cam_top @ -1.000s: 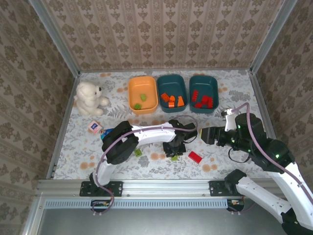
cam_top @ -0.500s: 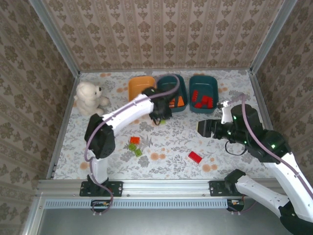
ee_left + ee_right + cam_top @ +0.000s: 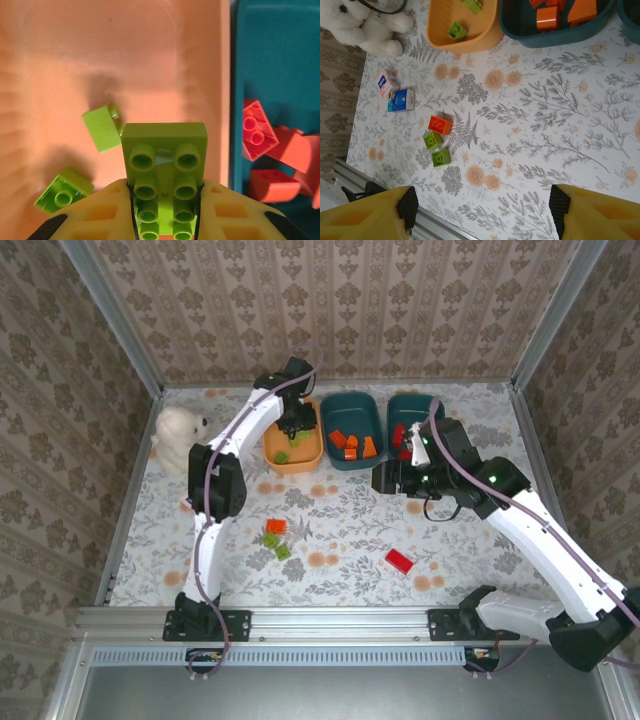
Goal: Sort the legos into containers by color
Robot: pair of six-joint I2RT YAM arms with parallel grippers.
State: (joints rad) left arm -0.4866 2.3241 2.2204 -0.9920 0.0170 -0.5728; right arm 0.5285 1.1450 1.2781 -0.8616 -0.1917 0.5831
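Lego brick (image 3: 164,150), lime green, is squeezed tight between the yellow fingers (image 3: 95,212) of your left gripper (image 3: 164,202), above the orange tray (image 3: 60,50) where two green bricks (image 3: 100,129) lie. Your right gripper (image 3: 482,210) is wide open, holding nothing

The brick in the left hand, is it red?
No, the brick clamped in the left hand is lime green, above the orange tray.
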